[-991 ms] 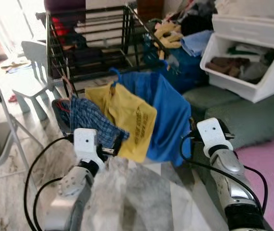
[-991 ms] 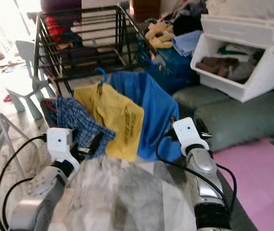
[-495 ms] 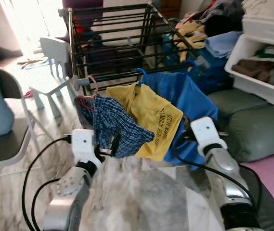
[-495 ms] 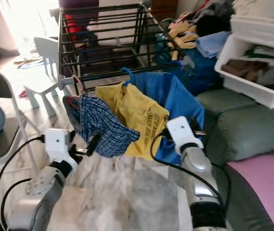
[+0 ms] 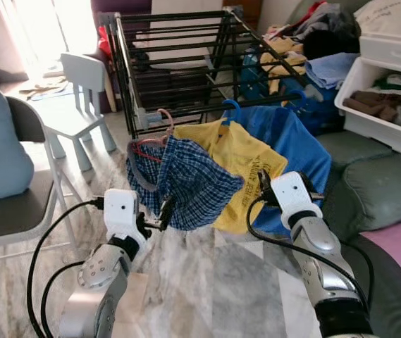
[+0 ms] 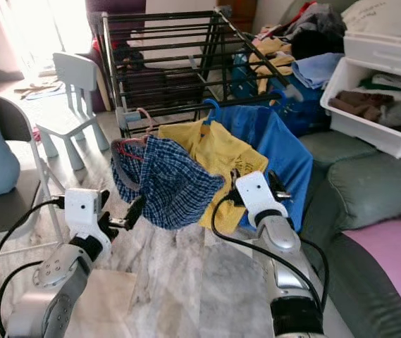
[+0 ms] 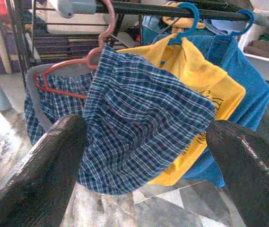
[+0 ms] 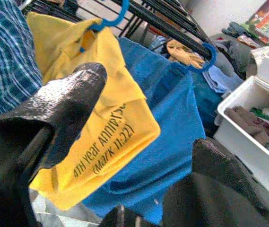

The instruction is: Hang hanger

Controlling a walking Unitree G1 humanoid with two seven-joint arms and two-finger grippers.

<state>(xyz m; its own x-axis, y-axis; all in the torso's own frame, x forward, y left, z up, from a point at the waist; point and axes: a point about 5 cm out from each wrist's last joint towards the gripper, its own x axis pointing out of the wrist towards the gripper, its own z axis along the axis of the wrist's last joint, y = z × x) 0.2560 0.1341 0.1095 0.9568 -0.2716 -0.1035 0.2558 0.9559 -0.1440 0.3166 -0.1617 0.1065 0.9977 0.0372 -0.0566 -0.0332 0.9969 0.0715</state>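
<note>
My left gripper [image 7: 143, 156] is spread wide, holding nothing; right gripper [image 8: 125, 156] likewise. The pink hanger [image 7: 84, 64] with plaid shirt [image 7: 139, 127] hangs on the drying rack [image 5: 186, 42] rail. I judge hanging complete.

The scene was viewed by the two head cameras from above, looking forward and down over both silver arms toward the black drying rack [image 5: 186, 63] and the garments hung on its front rail. Nearly the same field was covered by both eyes, the right eye's picture being shifted slightly sideways. A close, low view was given by the left wrist camera, aimed between its own two black fingers [image 7: 54, 161] at the plaid garment [image 7: 139, 137] and the pink hanger [image 7: 96, 52]. The yellow shirt [image 8: 110, 118] and the blue shirt [image 8: 172, 123] were seen closely by the right wrist camera, angled slightly downward, with the rail at the top. The yellow shirt was shared by all four views.
</note>
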